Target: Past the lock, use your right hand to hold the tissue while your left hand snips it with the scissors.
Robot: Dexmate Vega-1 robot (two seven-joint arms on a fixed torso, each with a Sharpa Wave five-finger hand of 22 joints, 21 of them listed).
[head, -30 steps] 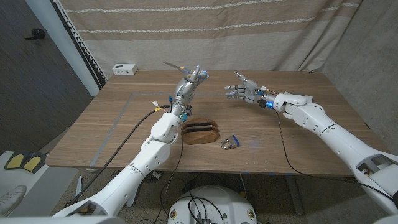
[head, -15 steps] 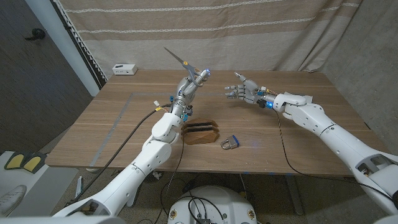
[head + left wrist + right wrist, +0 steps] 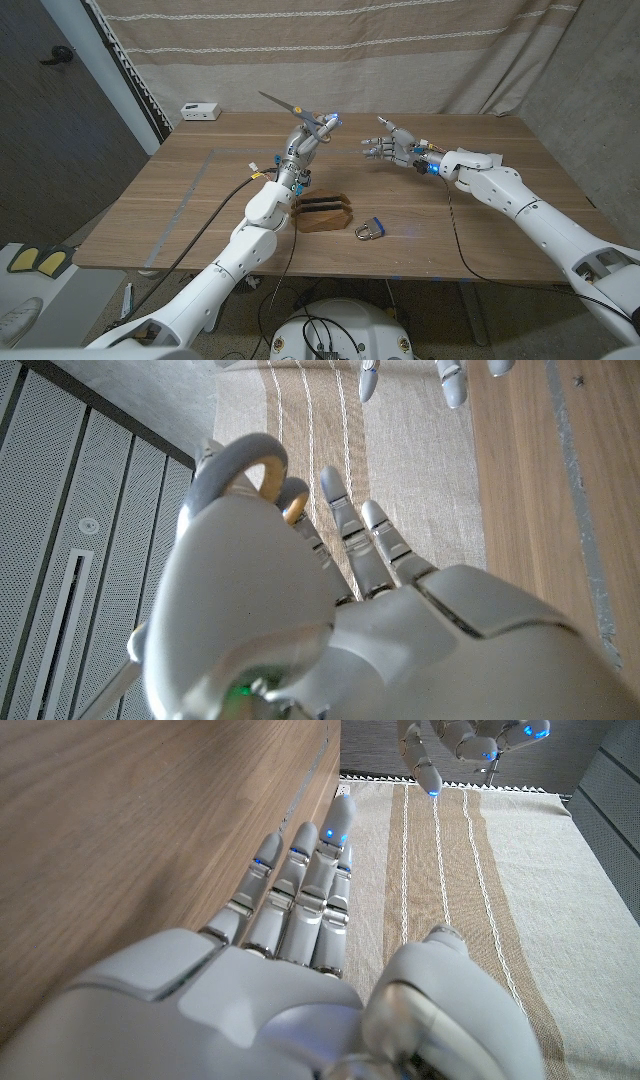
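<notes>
Scissors (image 3: 290, 107) are gripped aloft by the left hand (image 3: 308, 131); the right hand (image 3: 392, 143) is held empty, fingers apart. A padlock (image 3: 369, 230) and wooden holder (image 3: 322, 211) are seen on the bench (image 3: 200, 190).

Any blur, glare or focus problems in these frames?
Head view: even light, sharp, thin scissors slightly soft. Left wrist view: left hand close and soft, table sharp. Right wrist view: right hand near and soft, blue fingertip lights glow.
</notes>
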